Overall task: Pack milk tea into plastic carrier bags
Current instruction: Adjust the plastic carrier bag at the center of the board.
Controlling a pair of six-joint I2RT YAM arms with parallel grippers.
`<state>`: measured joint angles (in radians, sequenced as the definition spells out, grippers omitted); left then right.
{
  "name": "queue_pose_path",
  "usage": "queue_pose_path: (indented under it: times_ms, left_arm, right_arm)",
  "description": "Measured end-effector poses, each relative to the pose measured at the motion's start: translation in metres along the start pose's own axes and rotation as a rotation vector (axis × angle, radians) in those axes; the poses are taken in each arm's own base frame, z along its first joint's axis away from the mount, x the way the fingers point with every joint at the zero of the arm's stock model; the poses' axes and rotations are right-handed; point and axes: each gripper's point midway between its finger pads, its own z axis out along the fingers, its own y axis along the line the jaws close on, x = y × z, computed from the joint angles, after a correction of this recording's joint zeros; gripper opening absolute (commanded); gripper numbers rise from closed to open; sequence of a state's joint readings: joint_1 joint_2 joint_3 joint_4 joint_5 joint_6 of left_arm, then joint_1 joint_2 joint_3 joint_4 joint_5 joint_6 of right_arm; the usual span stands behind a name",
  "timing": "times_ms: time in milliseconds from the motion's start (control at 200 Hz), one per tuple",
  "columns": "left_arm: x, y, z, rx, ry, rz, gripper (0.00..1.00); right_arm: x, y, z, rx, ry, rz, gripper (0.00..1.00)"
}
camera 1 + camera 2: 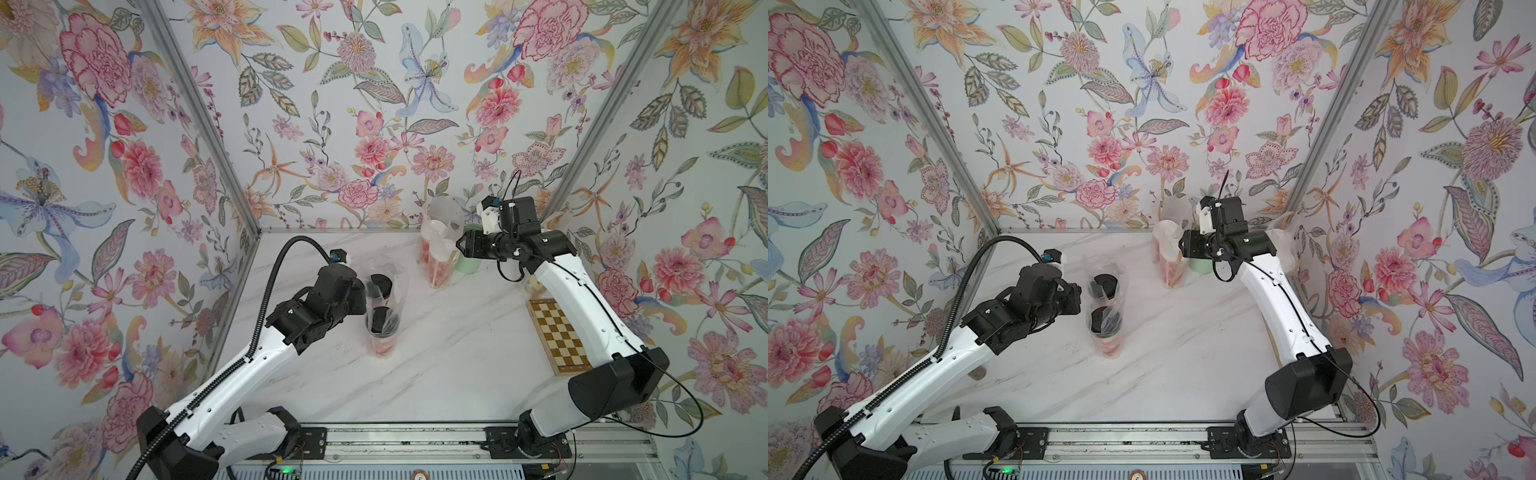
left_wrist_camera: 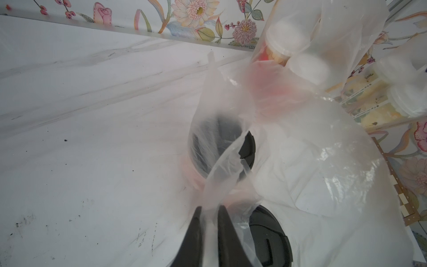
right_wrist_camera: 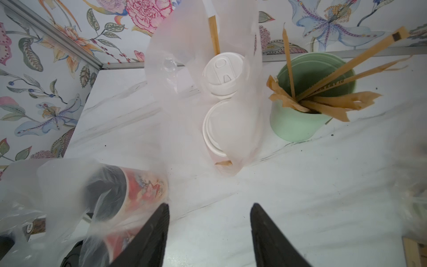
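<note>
While the left claw (image 2: 209, 211) pinches the bag handle (image 2: 221, 175) over two black-lidded cups (image 1: 380, 321), well apart from the green cup (image 3: 295, 127), the right claw (image 3: 209, 208) hangs spread; a sideways tug could topple them.

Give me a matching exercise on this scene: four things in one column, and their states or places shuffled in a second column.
Things: 1 left gripper; 2 right gripper; 3 mint-green round cup; 4 two red-orange printed cups with black lids.
States: A holds brown straws; B shut on the clear plastic carrier bag; C open, empty; D standing inside that bag.
Pairs: 1-B, 2-C, 3-A, 4-D.
</note>
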<state>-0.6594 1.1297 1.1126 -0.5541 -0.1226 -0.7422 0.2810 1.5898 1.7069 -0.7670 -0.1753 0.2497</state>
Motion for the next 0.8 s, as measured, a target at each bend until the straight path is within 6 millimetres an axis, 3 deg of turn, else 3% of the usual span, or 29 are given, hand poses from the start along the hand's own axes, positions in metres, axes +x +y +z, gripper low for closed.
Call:
queue_pose_path:
  times_ms: [180, 460, 801]
  left_arm:
    - [-0.010, 0.000, -0.001, 0.045, -0.046, -0.040, 0.17]
    - [-0.022, -0.007, -0.001, 0.091, -0.084, -0.050, 0.18]
    - [-0.024, -0.009, -0.001, 0.106, -0.084, -0.049, 0.19]
  right_arm:
    - [-0.022, -0.044, 0.023, 0.076, -0.010, 0.036, 0.43]
    - [-0.071, -0.101, 0.058, 0.176, -0.073, 0.061, 0.36]
    - [-0.093, -0.172, 0.093, 0.225, -0.095, 0.190, 0.32]
